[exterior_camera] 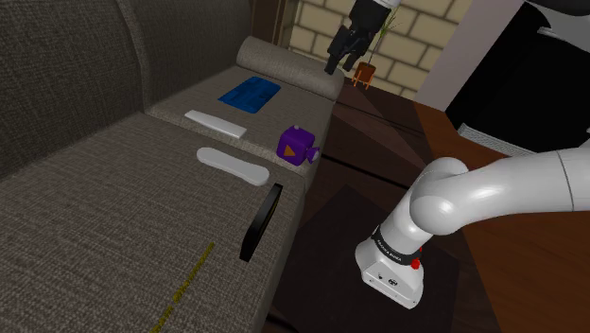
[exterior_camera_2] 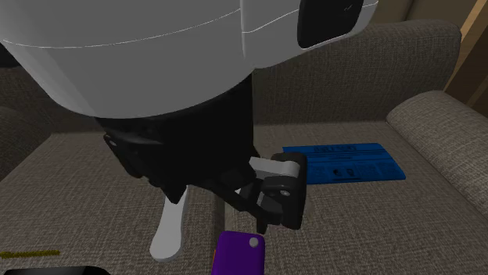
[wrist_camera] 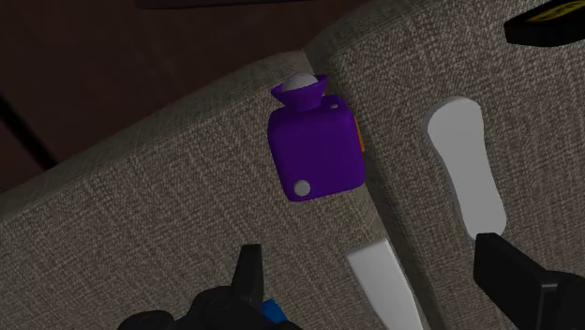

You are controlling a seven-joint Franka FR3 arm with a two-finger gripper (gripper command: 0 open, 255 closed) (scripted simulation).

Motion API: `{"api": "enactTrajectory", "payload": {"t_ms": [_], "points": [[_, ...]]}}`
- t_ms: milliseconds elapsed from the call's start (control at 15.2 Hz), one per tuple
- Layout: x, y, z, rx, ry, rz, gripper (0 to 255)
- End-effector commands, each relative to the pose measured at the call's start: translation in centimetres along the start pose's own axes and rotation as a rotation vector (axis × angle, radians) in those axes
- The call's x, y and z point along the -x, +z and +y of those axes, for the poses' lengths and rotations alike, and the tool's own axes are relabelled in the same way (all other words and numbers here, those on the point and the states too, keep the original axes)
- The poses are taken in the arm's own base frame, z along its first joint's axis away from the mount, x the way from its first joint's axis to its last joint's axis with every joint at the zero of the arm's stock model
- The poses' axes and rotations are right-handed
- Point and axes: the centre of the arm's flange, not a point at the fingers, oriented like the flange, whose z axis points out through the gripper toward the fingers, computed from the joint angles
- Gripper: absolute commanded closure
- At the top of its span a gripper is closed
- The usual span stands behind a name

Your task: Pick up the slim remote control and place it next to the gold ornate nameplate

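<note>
Hovering over a grey woven-fabric sofa (exterior_camera: 113, 208), the black two-finger gripper (exterior_camera: 340, 62) shows beyond a purple camera-shaped block (exterior_camera: 298, 147) at the seat's front edge, with dark floor (exterior_camera: 378, 199) open alongside. Second exterior view: a blue flat card (exterior_camera_2: 344, 164) lies past the block. Wrist view: fingers spread wide, clasping nothing; the slim white bar-shaped remote (wrist_camera: 380, 277) lies on the seat between them, near the block, untouched.

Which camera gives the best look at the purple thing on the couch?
The wrist view: the purple thing appears whole and large. The shoulder view shows it whole but small. The second exterior view cuts it off at its bottom edge.
</note>
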Motion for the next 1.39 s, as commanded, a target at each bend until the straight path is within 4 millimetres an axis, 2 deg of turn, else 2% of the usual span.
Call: {"api": "enactTrajectory", "payload": {"t_ms": [0,660,1320], "points": [[0.0,0.0,0.0,0.000,0.000,0.000,0],[-10.1,9.2,-2.1,-0.007,-0.126,-0.053,0],[-19.3,18.8,-5.6,-0.014,-0.252,-0.106,0]]}}
